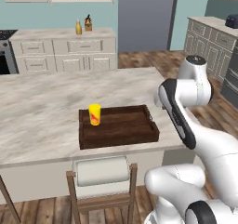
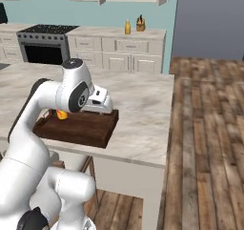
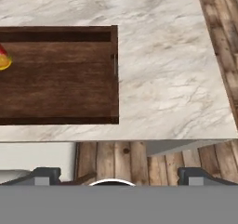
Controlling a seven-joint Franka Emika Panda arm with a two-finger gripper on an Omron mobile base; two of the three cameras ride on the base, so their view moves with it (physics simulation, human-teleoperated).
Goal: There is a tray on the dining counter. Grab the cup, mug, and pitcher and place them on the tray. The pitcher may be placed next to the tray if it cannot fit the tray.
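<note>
A simulated kitchen with a beige marbled dining counter [image 1: 42,107] in front of the robot. The claw [image 3: 118,175] hangs above the counter's near edge, its fingertips [image 3: 46,174] spread wide apart and holding nothing. Just beyond lies the dark wooden tray [image 1: 125,130], with the yellow cup [image 1: 95,114] upright in its far left corner. The yellow bottle [image 1: 78,27] stands well apart on the wall counter [image 1: 60,34], beside a knife block [image 1: 88,23]
</note>
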